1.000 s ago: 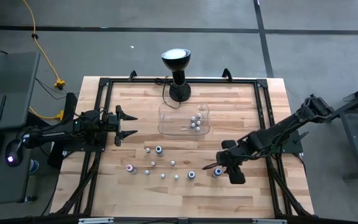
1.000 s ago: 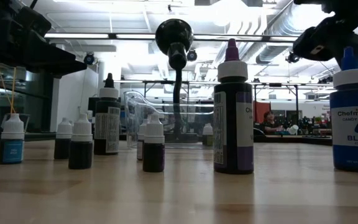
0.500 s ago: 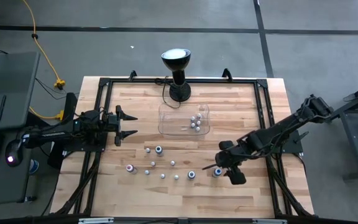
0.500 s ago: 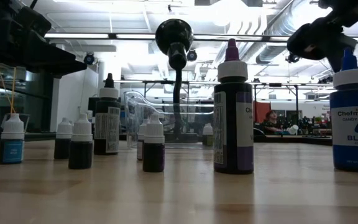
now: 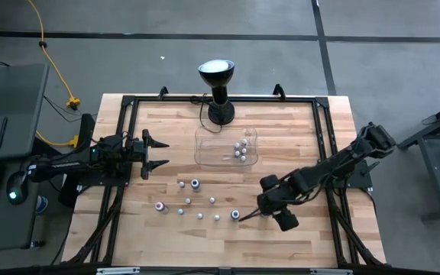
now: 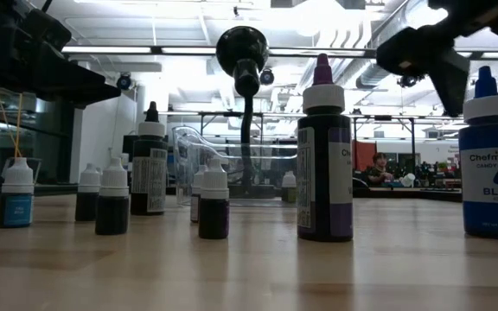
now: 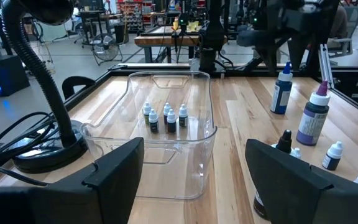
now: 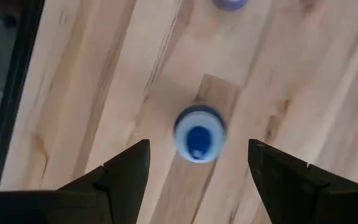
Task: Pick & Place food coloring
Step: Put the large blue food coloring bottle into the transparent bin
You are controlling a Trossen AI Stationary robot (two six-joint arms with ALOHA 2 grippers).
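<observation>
Several tiny food coloring bottles (image 5: 195,184) stand loose on the wooden table, and several more (image 7: 166,118) stand inside the clear tray (image 5: 212,156). My right gripper (image 5: 264,218) hangs open, pointing steeply down, above a blue-capped bottle (image 8: 199,132) near the table's front right. The cap shows between and below the two fingers, and nothing touches it. In the low view that blue bottle (image 6: 491,164) stands upright, with my right gripper (image 6: 430,60) above it and slightly to its left. My left gripper (image 5: 155,153) waits open and level at the table's left side.
A black gooseneck lamp (image 5: 218,92) stands at the far edge, behind the tray. A purple-capped bottle (image 6: 325,155) stands upright just left of the blue one. A black frame (image 5: 128,107) runs around the tabletop. Bare wood lies at the near right corner.
My right gripper has gone toward the table's left edge and a little down, rolling about its own axis. It has come over the blue-capped bottle and now covers it in the high view. The bottles have stayed where they were.
</observation>
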